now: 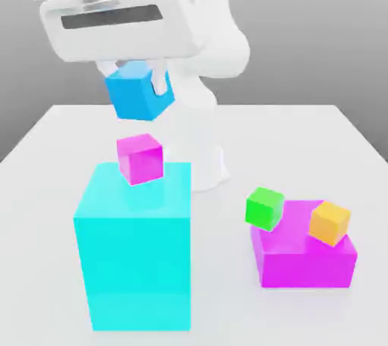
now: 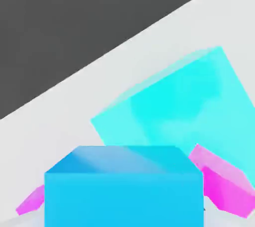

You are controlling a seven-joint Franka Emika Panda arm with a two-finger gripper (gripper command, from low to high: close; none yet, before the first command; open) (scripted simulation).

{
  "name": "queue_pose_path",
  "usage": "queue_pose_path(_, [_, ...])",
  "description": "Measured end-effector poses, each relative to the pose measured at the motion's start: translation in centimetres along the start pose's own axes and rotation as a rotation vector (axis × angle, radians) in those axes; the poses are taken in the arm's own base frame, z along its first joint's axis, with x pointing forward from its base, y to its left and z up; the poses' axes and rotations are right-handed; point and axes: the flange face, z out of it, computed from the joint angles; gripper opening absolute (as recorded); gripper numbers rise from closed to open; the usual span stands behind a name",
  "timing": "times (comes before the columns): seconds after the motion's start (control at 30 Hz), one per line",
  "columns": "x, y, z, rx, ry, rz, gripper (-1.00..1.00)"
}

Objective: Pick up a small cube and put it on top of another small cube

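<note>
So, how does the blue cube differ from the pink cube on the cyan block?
The blue cube is up in the air, gripped by the end effector; the pink cube rests on the cyan block. The blue cube is bright blue, the pink cube magenta-pink. Both are small, plain cubes.
</note>
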Motion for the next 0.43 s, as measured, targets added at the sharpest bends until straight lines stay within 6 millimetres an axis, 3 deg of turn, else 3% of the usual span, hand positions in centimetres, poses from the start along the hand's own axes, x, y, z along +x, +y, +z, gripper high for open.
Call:
queue_pose_path(0.17, [-0.9, 4.7, 1.4, 0.027, 0.133, 0.171, -1.0])
queue_pose_path(0.3, [-0.2, 5.2, 6.5, 0.031, 0.157, 0.201, -1.0])
queue_pose_path(0.33, [0.0, 5.3, 7.4, 0.032, 0.158, 0.202, 1.0])
queue_pose_path(0.43, [0.0, 5.3, 7.4, 0.032, 0.158, 0.202, 1.0])
